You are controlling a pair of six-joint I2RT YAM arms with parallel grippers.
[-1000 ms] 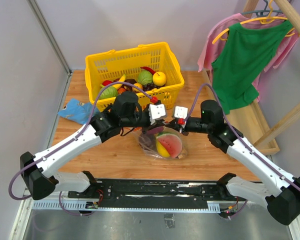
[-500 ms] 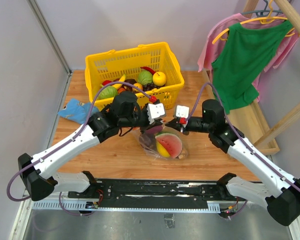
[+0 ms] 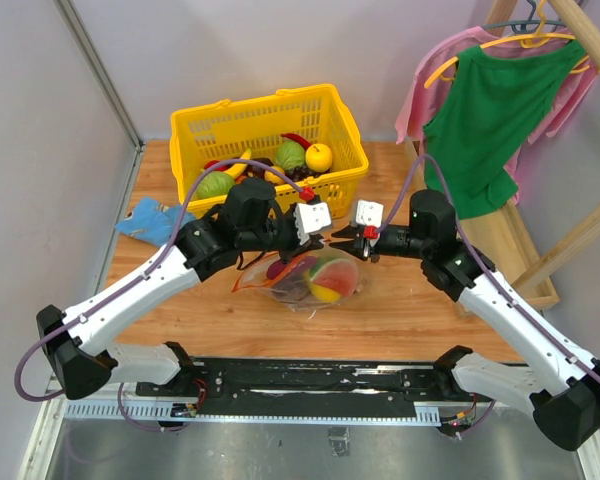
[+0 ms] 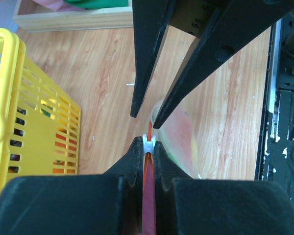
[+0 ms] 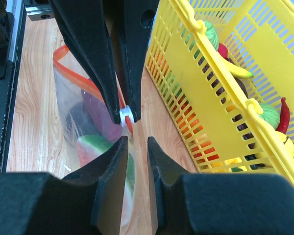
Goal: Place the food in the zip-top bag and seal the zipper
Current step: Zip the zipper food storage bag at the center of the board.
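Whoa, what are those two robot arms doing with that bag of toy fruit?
They are working on zipping up the zip-top bag. The food is already inside: a watermelon slice, a yellow fruit and a purple piece. The left gripper is pinching the little white slider on the red-orange zipper. The right gripper sits right beside it with its fingers apart. The yellow basket behind them has other toy food in it.

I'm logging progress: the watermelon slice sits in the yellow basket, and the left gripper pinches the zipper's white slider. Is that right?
Not quite. The right wrist view shows the watermelon slice inside the zip-top bag, not in the yellow basket. The left gripper does pinch the zipper's white slider.
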